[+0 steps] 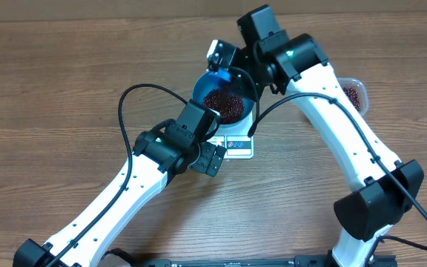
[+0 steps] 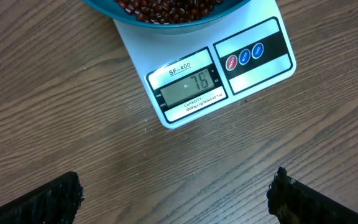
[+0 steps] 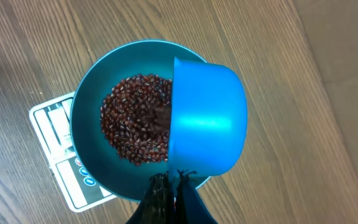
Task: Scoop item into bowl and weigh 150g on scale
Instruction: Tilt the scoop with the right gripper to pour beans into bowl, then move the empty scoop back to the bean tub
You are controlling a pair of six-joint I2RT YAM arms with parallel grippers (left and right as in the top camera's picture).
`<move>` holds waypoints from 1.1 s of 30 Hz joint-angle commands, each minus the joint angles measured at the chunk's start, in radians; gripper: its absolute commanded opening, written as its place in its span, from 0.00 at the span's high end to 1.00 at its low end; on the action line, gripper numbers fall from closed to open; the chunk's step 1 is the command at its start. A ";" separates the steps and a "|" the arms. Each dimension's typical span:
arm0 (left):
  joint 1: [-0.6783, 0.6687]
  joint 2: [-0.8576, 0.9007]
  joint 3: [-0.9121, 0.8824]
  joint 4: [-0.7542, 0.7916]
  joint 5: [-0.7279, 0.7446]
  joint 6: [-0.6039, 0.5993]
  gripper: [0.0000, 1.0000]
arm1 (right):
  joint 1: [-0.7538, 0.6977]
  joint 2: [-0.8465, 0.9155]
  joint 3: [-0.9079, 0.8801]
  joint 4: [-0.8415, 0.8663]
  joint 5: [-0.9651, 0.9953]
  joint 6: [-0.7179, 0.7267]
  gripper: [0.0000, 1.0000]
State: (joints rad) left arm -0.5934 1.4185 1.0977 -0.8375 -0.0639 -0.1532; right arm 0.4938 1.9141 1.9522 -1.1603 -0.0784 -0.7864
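Observation:
The blue bowl [image 1: 201, 90] stands on the white scale [image 1: 238, 147] and holds a heap of red-brown beans [image 1: 224, 104]. My right gripper [image 3: 171, 180] is shut on the rim of a small blue scoop [image 3: 207, 118]. The scoop is tipped on its side over the bowl [image 3: 95, 165], and beans [image 3: 132, 127] blur at its mouth. The left gripper [image 2: 176, 194] hangs open over bare wood just in front of the scale [image 2: 253, 78]. Nothing lies between its fingers [image 2: 48, 202]. The scale's display reads 76.
A clear tub [image 1: 353, 92] of more beans sits at the right, partly hidden behind the right arm. Both arms cross the front half of the wooden table. The left arm's cable loops up beside the bowl.

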 commanded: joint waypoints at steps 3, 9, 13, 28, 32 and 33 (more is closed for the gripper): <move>0.006 -0.013 -0.001 0.001 0.009 0.019 0.01 | 0.013 -0.037 0.034 0.012 0.062 -0.008 0.96; 0.006 -0.013 -0.001 0.001 0.009 0.019 0.01 | 0.013 -0.037 0.034 0.012 0.058 -0.007 0.96; 0.006 -0.013 -0.001 0.001 0.009 0.019 0.00 | 0.012 -0.037 0.033 0.010 0.024 0.026 0.96; 0.006 -0.013 -0.001 0.001 0.009 0.019 0.00 | -0.196 -0.040 0.090 0.032 -0.318 0.407 0.96; 0.006 -0.013 -0.001 0.001 0.009 0.019 0.00 | -0.312 -0.040 0.111 -0.040 -0.448 0.460 0.96; 0.006 -0.013 -0.001 0.001 0.009 0.019 0.00 | -0.363 -0.040 0.111 -0.075 -0.481 0.477 0.96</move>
State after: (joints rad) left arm -0.5934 1.4185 1.0977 -0.8375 -0.0639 -0.1532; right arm 0.2337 1.9137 2.0315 -1.1843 -0.4030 -0.4038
